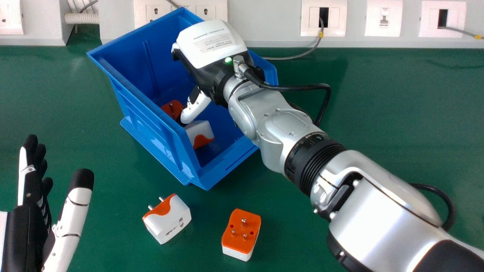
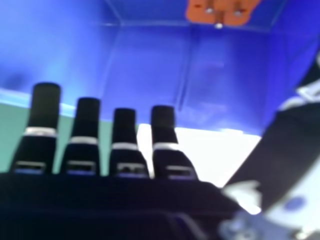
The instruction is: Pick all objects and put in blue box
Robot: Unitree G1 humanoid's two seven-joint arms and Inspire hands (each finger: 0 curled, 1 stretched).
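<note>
A green table (image 1: pixel 385 102) carries a blue box (image 1: pixel 227 164) and two adapters (image 1: pixel 168 223).

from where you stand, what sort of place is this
Probably a lab or workshop bench: there's a green worktop, a row of socket plates behind it, and a grey cable running from one.

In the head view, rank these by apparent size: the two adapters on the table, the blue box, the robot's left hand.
1. Blue box
2. Left hand
3. Left adapter and right adapter: too alike to rank
</note>
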